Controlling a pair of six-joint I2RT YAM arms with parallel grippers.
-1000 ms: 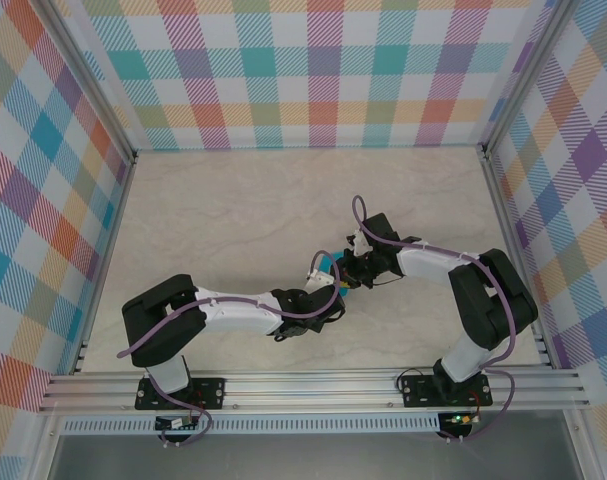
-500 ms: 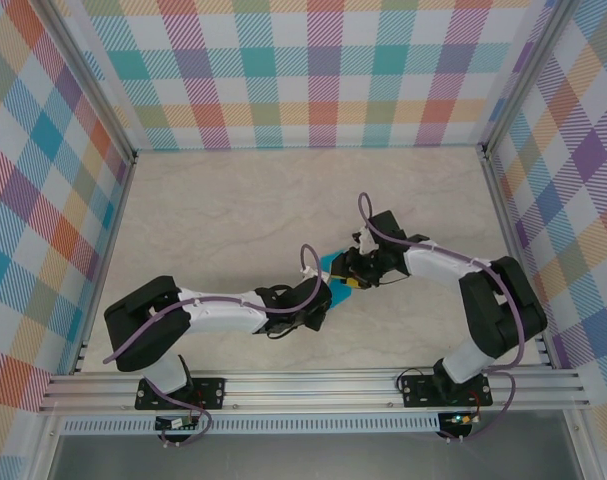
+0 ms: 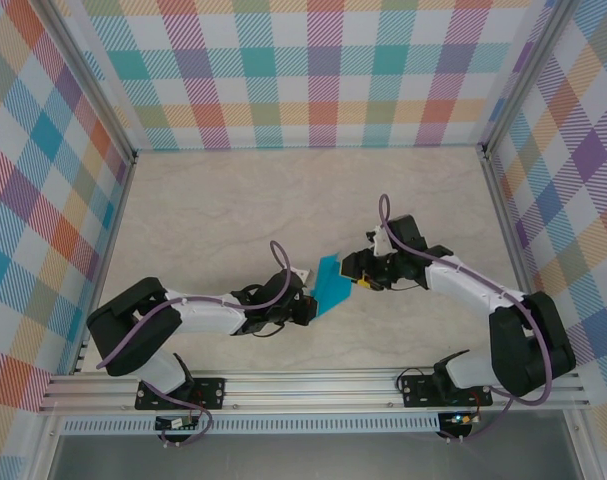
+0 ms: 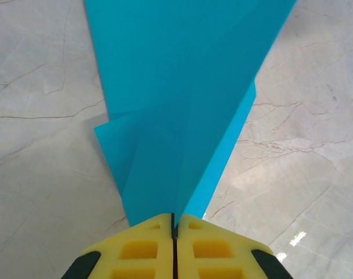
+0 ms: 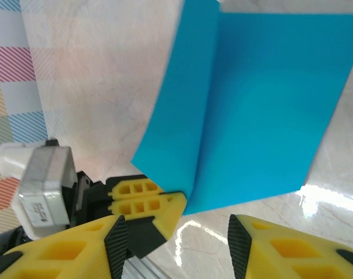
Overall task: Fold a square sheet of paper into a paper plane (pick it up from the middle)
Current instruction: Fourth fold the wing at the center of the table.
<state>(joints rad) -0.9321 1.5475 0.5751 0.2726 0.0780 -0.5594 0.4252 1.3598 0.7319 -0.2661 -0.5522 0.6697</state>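
Where the left gripper is concerned, jaws are pressed fully together on the narrow end of the paper plane, so that the creased layers are kept stacked and the wide end is offered outward above the table. Right gripper: jaws spread wide, nothing held, paper just ahead, judged free for a fresh grasp. Against the earlier frames, both arms are drawn apart and more teal is exposed.
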